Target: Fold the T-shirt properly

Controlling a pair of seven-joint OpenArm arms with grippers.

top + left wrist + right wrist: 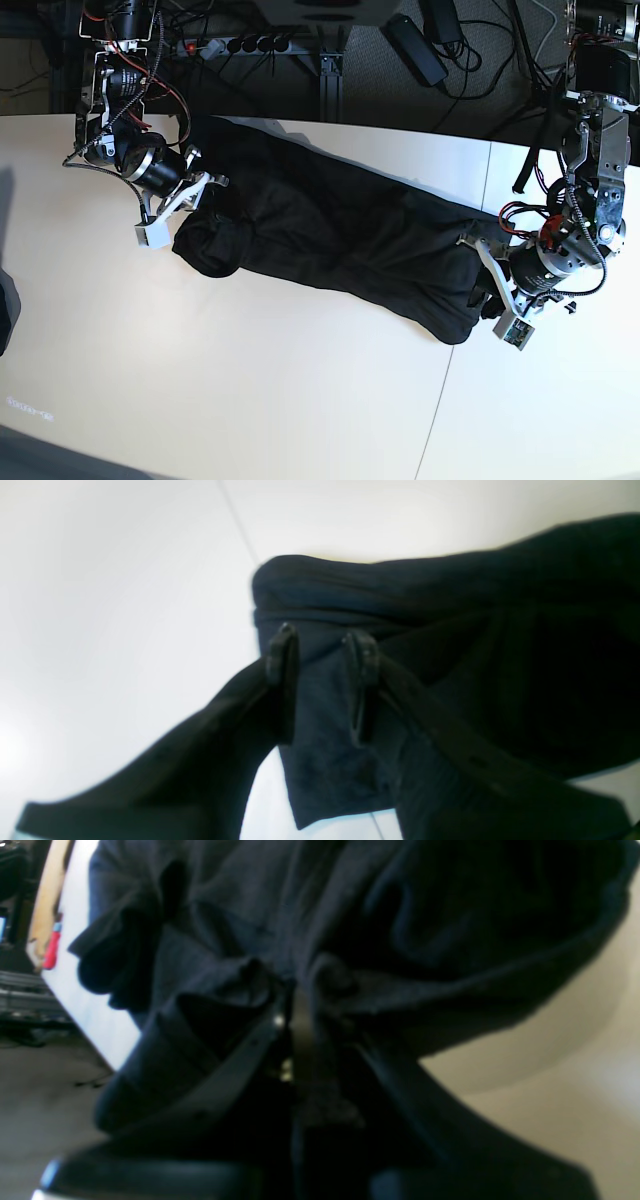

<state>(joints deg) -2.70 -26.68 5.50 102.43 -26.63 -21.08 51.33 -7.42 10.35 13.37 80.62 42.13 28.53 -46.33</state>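
Base view: the T-shirt (340, 235) is bunched across the desk's (200, 380) far half, right jaws clamped on it, left jaws parted above the cloth, which could be dropped if lifted early.

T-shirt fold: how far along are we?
Early. Done: the T-shirt lies stretched in a rumpled band across the table, an arm at each end. In hand: the right gripper is pinched on bunched fabric; the left gripper holds nothing, jaws apart. Left: no neat fold shows yet, so flattening and folding remain.
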